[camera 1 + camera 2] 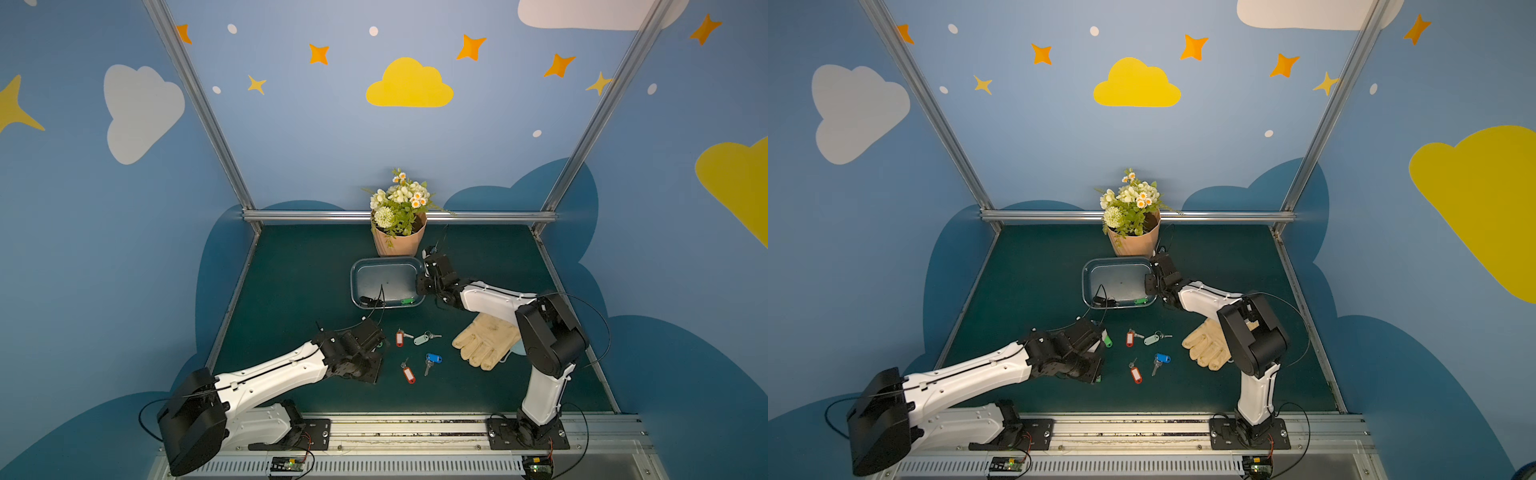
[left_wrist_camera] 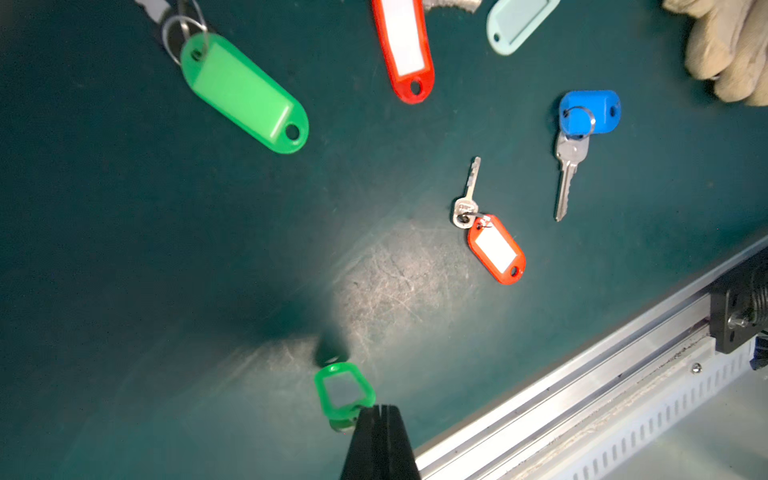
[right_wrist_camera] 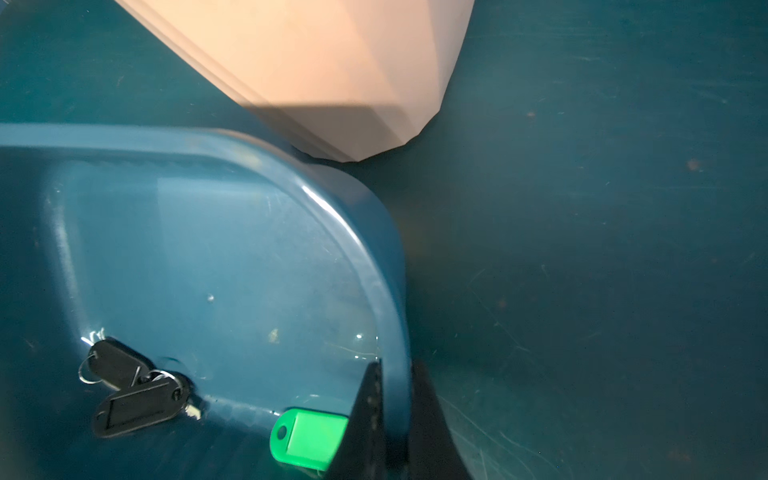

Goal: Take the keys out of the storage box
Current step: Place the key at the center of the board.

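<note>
- Now treat this, as a judgement, as the set-down of one key. Note the left gripper [image 2: 380, 419] pinched tight on the end of a small green tag [image 2: 343, 392], hanging over bare worktop [image 2: 166, 270] near the front rail [image 2: 582, 395]. Cannot make out its key.
- Lower to contact with the worktop before parting the jaws. Choose the bare patch, well apart from the red-tagged key [image 2: 496, 249] and the blue-tagged key [image 2: 590, 112], to avoid tangling rings.
- Lift straight off afterwards, in case of the thin frame clinging to a jaw.
- Use the right gripper [image 3: 395, 415] as the anchor, clamped across the wall of the storage box [image 3: 365, 232] on the right arm's side. Avoid shoving the box into the flower pot [image 3: 332, 75] just beside it.
- Count three keys left inside the box: two black-tagged keys [image 3: 133, 390] overlapping, rings linked or only touching, cannot tell. Add one green-tagged key [image 3: 307, 436] lying by the wall, right beside the right gripper.
- Find more keys already out, spread flat on the worktop between box and rail: a larger green tag [image 2: 245, 93], a long red tag [image 2: 405, 50] and a pale mint-grey tag [image 2: 519, 25], each apart from the next.
- Expect small silver blades on split rings and oblong plastic tags with a label window. Judged light, flat and prone to sliding, so best pinched by the tag's edge.
</note>
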